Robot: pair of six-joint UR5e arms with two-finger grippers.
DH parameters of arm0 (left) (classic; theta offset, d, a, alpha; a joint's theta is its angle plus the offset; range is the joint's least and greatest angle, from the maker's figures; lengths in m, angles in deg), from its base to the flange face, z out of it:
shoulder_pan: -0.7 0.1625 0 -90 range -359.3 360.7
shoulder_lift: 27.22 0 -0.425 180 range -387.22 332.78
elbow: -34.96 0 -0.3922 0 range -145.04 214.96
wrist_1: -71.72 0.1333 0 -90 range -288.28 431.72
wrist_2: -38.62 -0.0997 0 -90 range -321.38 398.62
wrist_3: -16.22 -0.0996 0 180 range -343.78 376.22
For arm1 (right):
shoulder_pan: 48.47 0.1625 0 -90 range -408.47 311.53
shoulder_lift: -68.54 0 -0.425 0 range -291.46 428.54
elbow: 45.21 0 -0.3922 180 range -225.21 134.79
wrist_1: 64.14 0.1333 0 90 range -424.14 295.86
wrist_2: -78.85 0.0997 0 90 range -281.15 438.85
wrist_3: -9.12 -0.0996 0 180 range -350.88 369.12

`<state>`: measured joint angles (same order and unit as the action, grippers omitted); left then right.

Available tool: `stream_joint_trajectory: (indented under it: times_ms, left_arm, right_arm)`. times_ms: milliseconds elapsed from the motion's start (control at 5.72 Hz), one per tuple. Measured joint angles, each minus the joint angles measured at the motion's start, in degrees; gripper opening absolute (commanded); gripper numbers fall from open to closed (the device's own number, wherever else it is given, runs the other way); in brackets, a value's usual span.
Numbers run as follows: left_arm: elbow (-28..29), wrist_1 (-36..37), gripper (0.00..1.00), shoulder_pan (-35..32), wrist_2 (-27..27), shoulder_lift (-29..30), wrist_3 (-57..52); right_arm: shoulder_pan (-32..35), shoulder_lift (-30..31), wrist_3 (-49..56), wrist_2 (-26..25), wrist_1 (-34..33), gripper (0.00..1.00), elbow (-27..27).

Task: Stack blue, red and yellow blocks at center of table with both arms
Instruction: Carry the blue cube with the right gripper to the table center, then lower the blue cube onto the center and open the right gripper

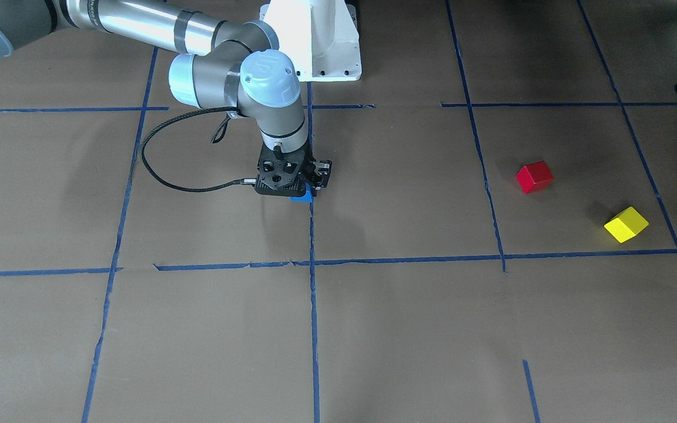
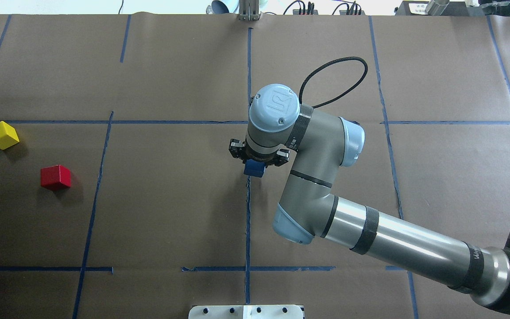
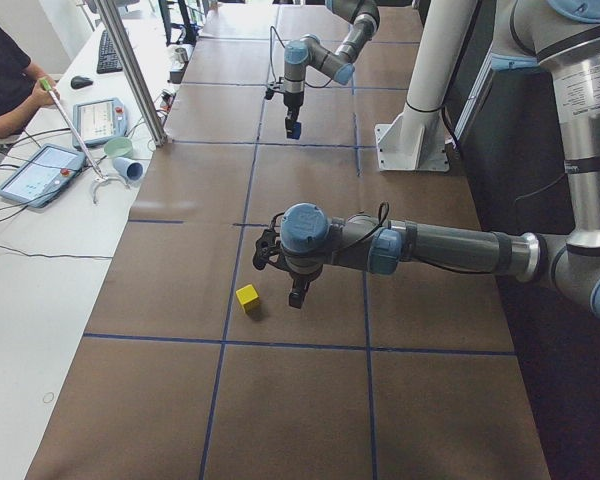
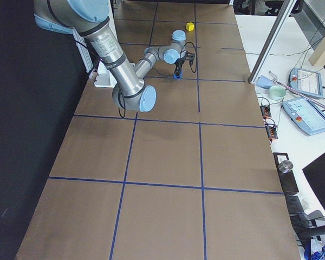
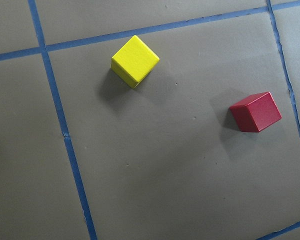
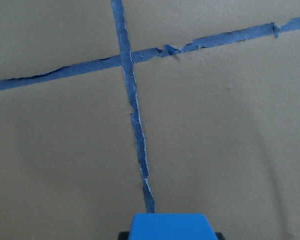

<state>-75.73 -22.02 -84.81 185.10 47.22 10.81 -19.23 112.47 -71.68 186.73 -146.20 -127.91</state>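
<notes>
My right gripper [image 2: 258, 163] is shut on the blue block [image 2: 254, 169], low over the blue tape line near the table's middle. The block also shows in the front-facing view [image 1: 302, 197] and at the bottom of the right wrist view [image 6: 170, 227]. The red block [image 2: 55, 177] and the yellow block [image 2: 1, 135] lie apart on the table's left side, and both show in the left wrist view, red [image 5: 255, 112] and yellow [image 5: 135, 61]. My left gripper [image 3: 298, 297] hangs above the table near the yellow block [image 3: 247, 297]. I cannot tell whether it is open or shut.
The robot's white base [image 1: 315, 41] stands at the table's rear edge. Blue tape lines divide the brown paper surface into squares. A side bench with tablets [image 3: 35, 170], cups and a metal pole [image 3: 135, 70] runs along the operators' side, where a person sits.
</notes>
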Motion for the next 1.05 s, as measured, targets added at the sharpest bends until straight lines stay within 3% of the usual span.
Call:
stream_joint_trajectory:
  times_ms: [525,699,874,1049]
  left_arm:
    - [0.0,-0.9,1.0,0.0,0.0,0.0,0.3]
    - [0.0,-0.9,1.0,0.0,0.0,0.0,0.3]
    - [0.0,-0.9,1.0,0.0,0.0,0.0,0.3]
    - [0.0,-0.9,1.0,0.0,0.0,0.0,0.3]
  right_arm:
    - [-1.8,-0.6,1.1,-1.1,0.0,0.04,1.9]
    - [-2.4,-0.7,1.9,-2.1,0.0,0.11,2.0]
    - [-2.8,-0.8,2.6,-2.7,0.0,0.27,2.0]
    - [-3.0,-0.8,3.5,-3.0,0.0,0.61,2.0]
